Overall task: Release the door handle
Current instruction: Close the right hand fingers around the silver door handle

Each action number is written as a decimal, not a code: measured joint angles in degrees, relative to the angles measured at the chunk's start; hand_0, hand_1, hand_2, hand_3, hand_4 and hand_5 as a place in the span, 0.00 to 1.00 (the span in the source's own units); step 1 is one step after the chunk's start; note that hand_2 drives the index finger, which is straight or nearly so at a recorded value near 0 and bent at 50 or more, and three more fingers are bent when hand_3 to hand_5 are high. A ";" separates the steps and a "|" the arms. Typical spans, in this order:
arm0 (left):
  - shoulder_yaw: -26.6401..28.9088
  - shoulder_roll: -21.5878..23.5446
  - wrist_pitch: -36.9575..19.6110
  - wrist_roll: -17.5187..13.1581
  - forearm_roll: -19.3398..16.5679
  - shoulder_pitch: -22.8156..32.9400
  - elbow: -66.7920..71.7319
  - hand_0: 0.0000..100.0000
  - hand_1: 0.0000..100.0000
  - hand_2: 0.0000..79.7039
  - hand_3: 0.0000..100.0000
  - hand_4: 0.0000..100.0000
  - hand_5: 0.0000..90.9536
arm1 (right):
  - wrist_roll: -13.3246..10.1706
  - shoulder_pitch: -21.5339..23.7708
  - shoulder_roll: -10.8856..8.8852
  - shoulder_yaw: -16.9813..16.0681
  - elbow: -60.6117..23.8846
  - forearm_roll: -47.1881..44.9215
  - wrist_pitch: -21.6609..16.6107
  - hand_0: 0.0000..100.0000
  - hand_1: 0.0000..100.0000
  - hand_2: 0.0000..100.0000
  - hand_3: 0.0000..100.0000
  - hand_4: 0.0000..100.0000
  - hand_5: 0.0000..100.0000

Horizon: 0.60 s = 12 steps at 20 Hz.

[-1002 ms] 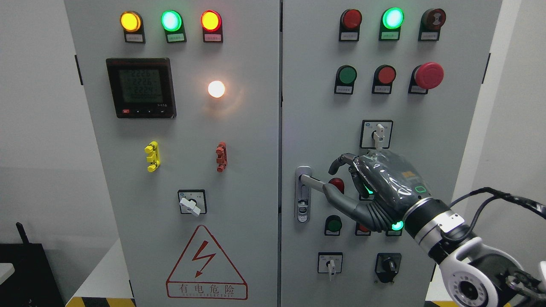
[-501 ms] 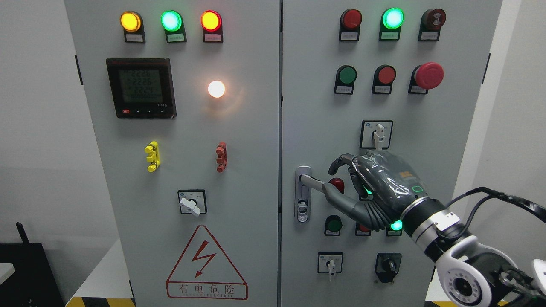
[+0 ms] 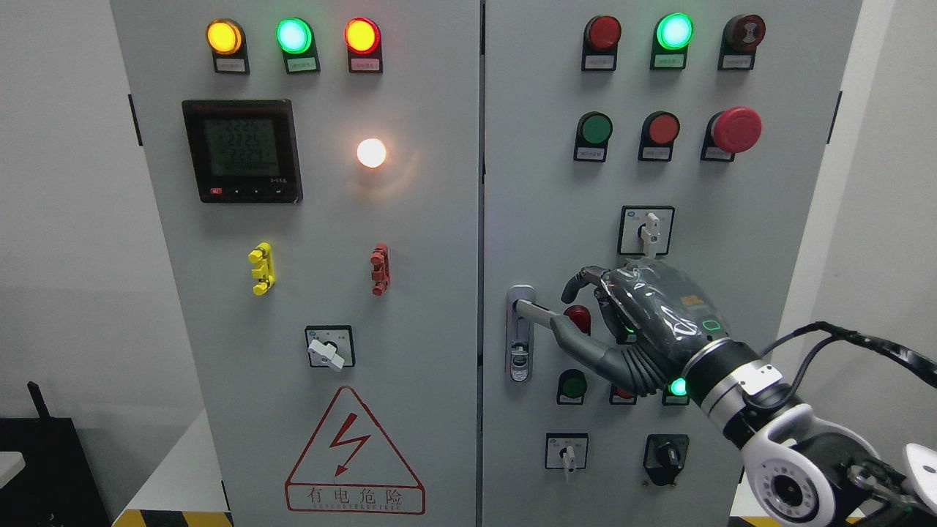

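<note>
The right hand (image 3: pixel 644 322), glossy dark grey with ribbed joints, sits at the tip of the slim metal door handle (image 3: pixel 533 311) on the matte grey cabinet door (image 3: pixel 542 183); its fingers (image 3: pixel 575 282) curl loosely, seemingly holding nothing; the thumb touches the lever; since earlier, the wrist has drifted slightly left.

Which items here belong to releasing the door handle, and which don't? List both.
Job: door handle; right hand, its thumb at the lever's tip.

Not part of it: digital meter; emergency stop button; yellow clip; warning triangle.
</note>
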 measured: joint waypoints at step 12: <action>0.00 0.00 0.00 0.00 0.00 0.00 0.00 0.12 0.39 0.00 0.00 0.00 0.00 | 0.21 0.14 0.45 0.06 0.34 -1.52 0.01 0.52 0.20 0.41 1.00 1.00 1.00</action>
